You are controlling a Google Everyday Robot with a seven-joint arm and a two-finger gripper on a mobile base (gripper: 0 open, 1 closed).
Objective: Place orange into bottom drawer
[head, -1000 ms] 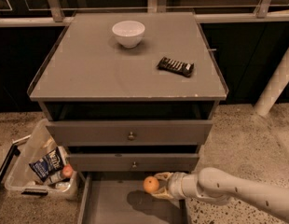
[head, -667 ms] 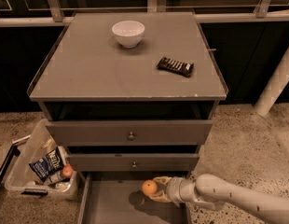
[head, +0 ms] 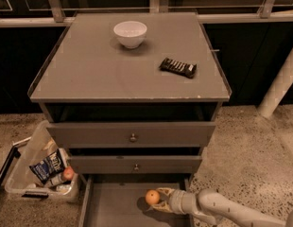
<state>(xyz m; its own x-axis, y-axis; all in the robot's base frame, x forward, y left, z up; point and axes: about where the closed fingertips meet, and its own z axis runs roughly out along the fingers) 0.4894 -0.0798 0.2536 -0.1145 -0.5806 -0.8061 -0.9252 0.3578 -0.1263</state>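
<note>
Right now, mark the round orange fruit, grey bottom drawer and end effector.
Round orange fruit [head: 152,197]: camera view, centre.
Grey bottom drawer [head: 113,209]: camera view, floor.
End effector [head: 160,198]: camera view, between fingertips, above drawer.

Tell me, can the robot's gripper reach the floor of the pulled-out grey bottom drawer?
Probably yes. The gripper, gripping the small round orange, hangs right above the matte grey bottom drawer, which is pulled out past the drawer fronts above, so nothing seems to block the way down.

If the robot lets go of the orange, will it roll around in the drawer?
Probably a little: the orange is round, and the bottom drawer has a flat floor. Its low walls should stop it. It seems firm, since the gripper holds it above the drawer without squashing it.
</note>
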